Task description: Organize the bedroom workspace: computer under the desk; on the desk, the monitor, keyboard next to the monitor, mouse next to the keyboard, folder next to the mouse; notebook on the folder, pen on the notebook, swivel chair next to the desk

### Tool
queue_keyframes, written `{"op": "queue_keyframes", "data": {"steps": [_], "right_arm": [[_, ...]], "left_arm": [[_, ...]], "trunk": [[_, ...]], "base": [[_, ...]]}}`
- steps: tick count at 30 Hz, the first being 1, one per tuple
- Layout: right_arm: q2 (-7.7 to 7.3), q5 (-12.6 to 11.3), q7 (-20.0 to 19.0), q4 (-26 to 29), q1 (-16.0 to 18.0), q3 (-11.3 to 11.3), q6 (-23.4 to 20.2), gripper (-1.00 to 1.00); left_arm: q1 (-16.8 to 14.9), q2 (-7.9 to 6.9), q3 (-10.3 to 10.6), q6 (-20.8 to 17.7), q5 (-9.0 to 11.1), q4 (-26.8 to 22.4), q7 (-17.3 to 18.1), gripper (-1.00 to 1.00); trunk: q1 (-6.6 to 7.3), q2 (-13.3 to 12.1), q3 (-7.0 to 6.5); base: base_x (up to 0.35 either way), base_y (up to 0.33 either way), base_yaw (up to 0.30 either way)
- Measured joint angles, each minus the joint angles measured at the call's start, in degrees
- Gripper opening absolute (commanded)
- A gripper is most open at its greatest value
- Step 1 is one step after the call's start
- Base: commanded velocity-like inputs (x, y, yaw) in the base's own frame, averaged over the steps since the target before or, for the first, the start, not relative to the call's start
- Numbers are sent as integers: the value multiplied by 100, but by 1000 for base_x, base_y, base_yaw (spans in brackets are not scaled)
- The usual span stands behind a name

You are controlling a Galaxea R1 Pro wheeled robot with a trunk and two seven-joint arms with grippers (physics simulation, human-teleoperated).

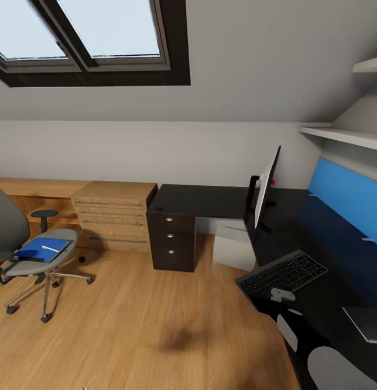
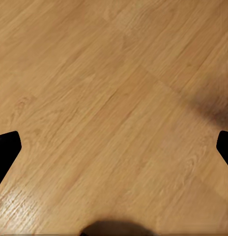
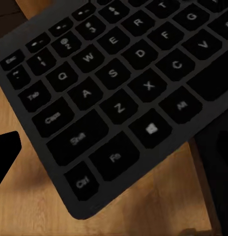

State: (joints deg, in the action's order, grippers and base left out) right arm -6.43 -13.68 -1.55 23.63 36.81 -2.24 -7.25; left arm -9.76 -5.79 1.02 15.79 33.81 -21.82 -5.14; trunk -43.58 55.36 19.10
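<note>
Keyboard [image 1: 281, 274] sits w/ one corner hanging off the black tabletop [image 1: 210, 199] edge, monitor [image 1: 266, 187] upright behind it. Blue folder [image 1: 42, 249] w/ pen [image 1: 50, 248] lies on the swivel chair [image 1: 31, 254], well apart. Left hand [image 2: 114, 147] is spread wide over the floor [image 2: 94, 98]; right hand [image 3: 114, 152] above the keyboard's corner, can't tell if open or closed.

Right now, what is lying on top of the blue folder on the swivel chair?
A pale pen lies on the blue folder, which rests on the swivel chair seat. A notebook cannot be made out there; what is beneath the folder is covered.
</note>
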Motion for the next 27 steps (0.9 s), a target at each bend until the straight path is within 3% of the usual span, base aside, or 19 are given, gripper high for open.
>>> {"op": "queue_keyframes", "data": {"steps": [5,27], "right_arm": [[0,0,-3,0,0,0,1,100],[-2,2,1,31,-2,0,100,100]], "left_arm": [[-3,0,0,-1,-3,1,-1,100],[1,0,16,-27,0,5,-7,100]], "trunk": [[1,0,0],[484,-882,-395]], "base": [[-23,-21,0],[-1,-1,0]]}}
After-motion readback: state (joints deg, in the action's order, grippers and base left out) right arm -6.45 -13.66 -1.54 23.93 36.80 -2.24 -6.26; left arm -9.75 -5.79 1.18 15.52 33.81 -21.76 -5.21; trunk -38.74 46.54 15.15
